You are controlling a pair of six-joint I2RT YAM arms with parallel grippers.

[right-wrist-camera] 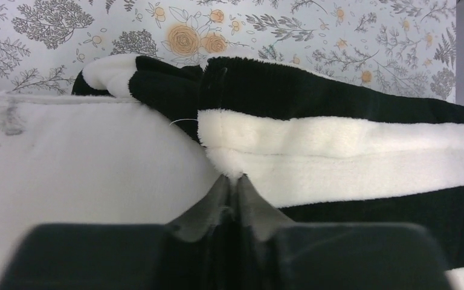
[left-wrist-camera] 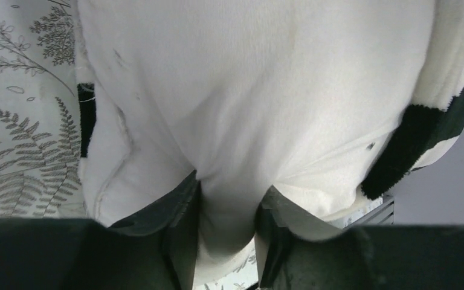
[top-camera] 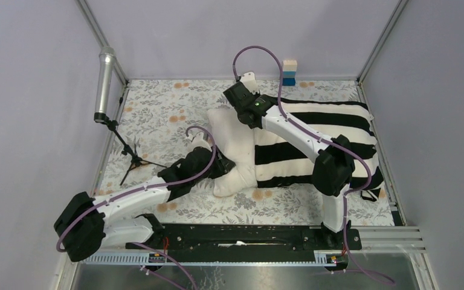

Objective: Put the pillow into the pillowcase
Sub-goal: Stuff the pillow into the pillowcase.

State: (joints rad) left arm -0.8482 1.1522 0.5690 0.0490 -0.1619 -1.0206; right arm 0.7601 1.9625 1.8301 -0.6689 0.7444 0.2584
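step: stuffing, pillow (top-camera: 232, 151) roughly half inside pillowcase (top-camera: 350, 124), bare end out on tabletop (top-camera: 157, 115) | left end effector (left-wrist-camera: 226, 193) pinches pillow fold | right end effector (right-wrist-camera: 234, 178) nipped shut on pillowcase hem | next: push pillow in, pull hem over it

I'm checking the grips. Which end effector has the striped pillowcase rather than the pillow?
The right end effector: its tips pinch the pillowcase edge. The left end effector holds a fold of plain pillow instead.
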